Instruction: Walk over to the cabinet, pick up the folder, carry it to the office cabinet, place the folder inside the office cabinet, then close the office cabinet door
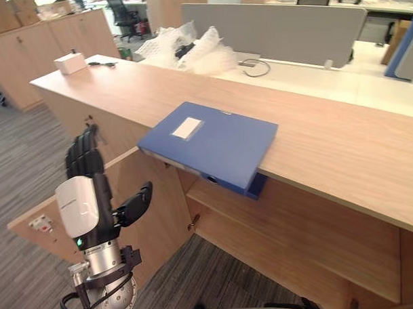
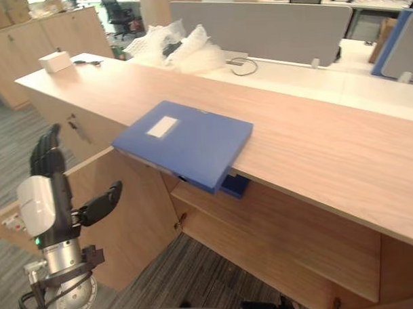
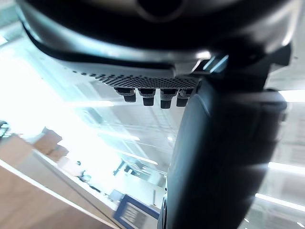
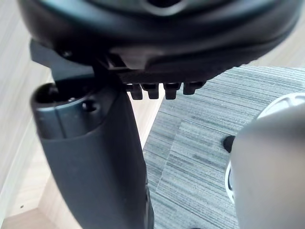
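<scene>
One step of the task looks done and the rest is open. In the left eye view the robot stands at the cabinet [image 1: 297, 226], so I judge the walk finished. The folder [image 1: 209, 142] has not been picked up, so the carry, the placing and the closing of the door are all left to do. The folder lies flat on the wooden surface [image 1: 328, 143] that tops the cabinet, and its near corner hangs over the front edge. It is a thick, stiff blue box folder with a white label [image 1: 187, 128] on its cover. The left hand [image 1: 86, 192] is raised at the lower left, well apart from the folder, with fingers straight, thumb spread and nothing in it. Beside that hand a cabinet door [image 1: 161, 217] stands open. A second blue thing [image 1: 257, 185] shows just under the folder's overhang, inside the cabinet.

The right eye view gives the same layout. A small white box [image 2: 55, 61] sits at the far end of the surface.

The left wrist view shows that hand's thumb straight and holding nothing.

In the right wrist view the right hand [image 4: 95, 157] hangs over grey carpet [image 4: 200, 138]. Its thumb is straight and it looks empty and relaxed.
</scene>
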